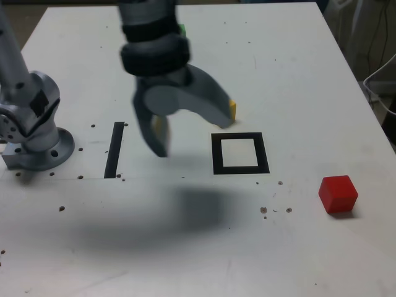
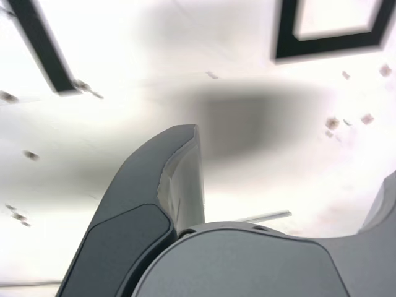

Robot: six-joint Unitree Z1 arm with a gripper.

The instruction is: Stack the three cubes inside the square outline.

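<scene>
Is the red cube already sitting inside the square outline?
No; the red cube rests on bare table off to the exterior view's right of the square outline.

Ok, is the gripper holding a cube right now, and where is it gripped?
Nothing is held. The gripper is open and empty above the table; the yellow cube shows behind it, and the red cube sits apart.

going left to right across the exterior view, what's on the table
arm base → thin black strip → gripper → square outline → red cube
</scene>
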